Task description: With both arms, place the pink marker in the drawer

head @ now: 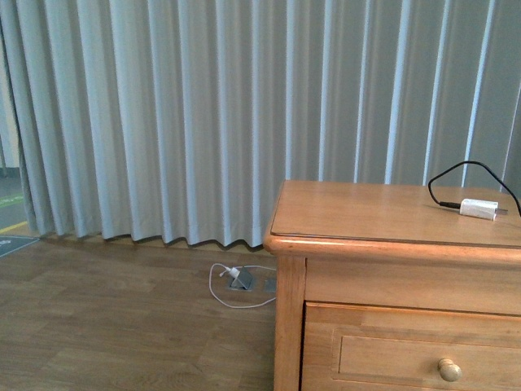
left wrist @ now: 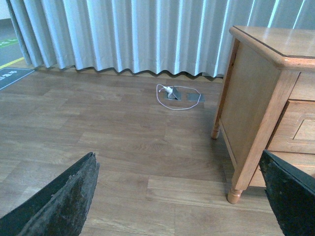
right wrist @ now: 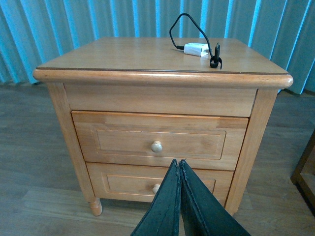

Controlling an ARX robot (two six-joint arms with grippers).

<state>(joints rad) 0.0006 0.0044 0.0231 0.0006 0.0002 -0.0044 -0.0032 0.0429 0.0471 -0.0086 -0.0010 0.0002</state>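
Task barely begun by look of it — drawer [right wrist: 159,141] fully closed, knob [right wrist: 156,146] untouched. Pink marker not visible in any view; location cannot be told. Nightstand top [head: 366,213] carries only white charger plug [head: 478,208] with black cable. Left gripper [left wrist: 172,196] spread wide, empty, above bare floor beside nightstand. Right gripper [right wrist: 179,167] — fingers pressed together, holding nothing, facing drawer fronts, touching nothing. Left: open drawer, find marker, place inside.
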